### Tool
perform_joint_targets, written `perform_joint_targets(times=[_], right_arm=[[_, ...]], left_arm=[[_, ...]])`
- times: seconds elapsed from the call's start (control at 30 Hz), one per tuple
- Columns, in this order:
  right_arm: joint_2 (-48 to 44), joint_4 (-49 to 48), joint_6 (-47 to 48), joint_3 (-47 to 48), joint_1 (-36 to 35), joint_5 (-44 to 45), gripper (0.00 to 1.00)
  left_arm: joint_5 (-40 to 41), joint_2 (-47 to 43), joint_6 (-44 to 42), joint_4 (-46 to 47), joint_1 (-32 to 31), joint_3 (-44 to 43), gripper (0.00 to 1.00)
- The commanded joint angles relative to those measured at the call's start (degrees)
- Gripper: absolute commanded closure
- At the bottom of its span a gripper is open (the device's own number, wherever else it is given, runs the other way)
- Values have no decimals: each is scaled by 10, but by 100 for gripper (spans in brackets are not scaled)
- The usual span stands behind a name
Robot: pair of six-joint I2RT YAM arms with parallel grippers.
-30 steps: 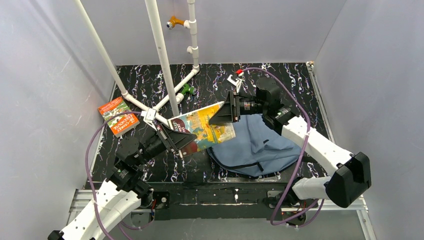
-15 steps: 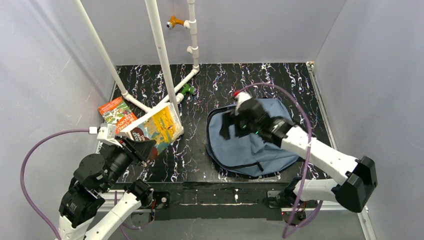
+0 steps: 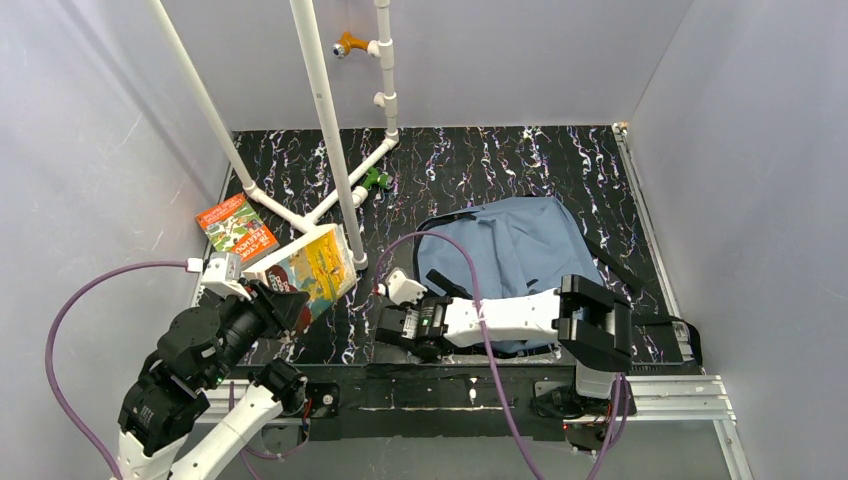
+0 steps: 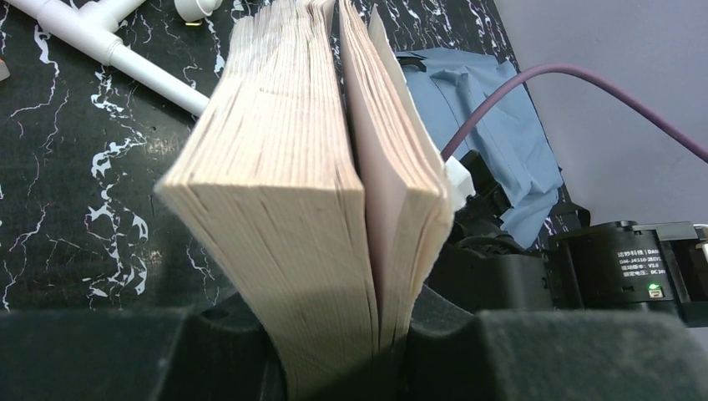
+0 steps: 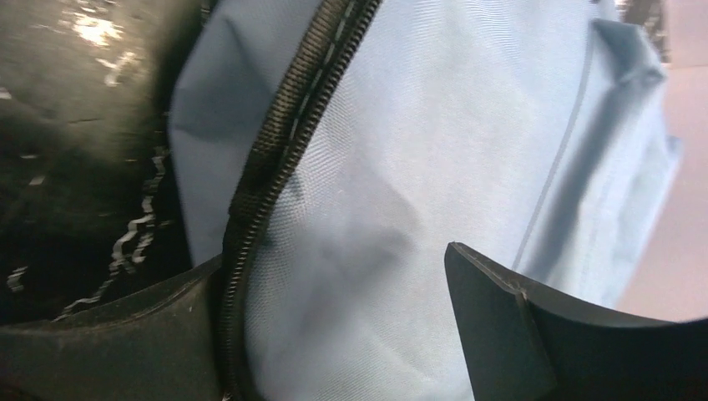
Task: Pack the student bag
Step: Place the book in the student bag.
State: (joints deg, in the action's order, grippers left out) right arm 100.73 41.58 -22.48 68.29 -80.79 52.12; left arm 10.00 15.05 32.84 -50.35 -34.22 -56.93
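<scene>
One blue bag (image 3: 530, 245) is laid flat on the right half of the table (image 3: 470, 160), and a black zipper (image 5: 275, 167) is seen along its left edge. A black strap (image 3: 615, 262) is lying at its right side.

The right gripper (image 3: 398, 326) is found low at the near left corner of the bag, with its arm stretched along the near edge of the table. In the right wrist view its fingers (image 5: 534, 326) are spread wide and nothing is pinched between them. Only the blue cloth and the zipper are seen in the gap, and it cannot be told if the cloth is touched.

To the left of the bag, apart from it, a thick book (image 3: 318, 268) is held tilted above the table by the left gripper (image 3: 285, 300). The jaws are closed on one edge of it. In the left wrist view the page edges are turned toward the camera and slightly fanned.

A second book (image 3: 237, 228), orange and green, is lying on the table near the left wall, just behind the held one. A white pipe frame (image 3: 325, 130) is standing just beside the held book, and a green tap (image 3: 375, 180) is seen on one of its low pipes.
</scene>
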Motion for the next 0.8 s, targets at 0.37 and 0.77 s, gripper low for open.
perform_joint_targets(times=[0.37, 0.77], right_arm=[[-215, -46, 19, -41, 1, 135, 21], [-138, -97, 27, -61, 16, 17, 24]], left_arm=[[-26, 33, 36, 77, 0, 23, 100], [-82, 80, 47, 101, 0, 30, 100]])
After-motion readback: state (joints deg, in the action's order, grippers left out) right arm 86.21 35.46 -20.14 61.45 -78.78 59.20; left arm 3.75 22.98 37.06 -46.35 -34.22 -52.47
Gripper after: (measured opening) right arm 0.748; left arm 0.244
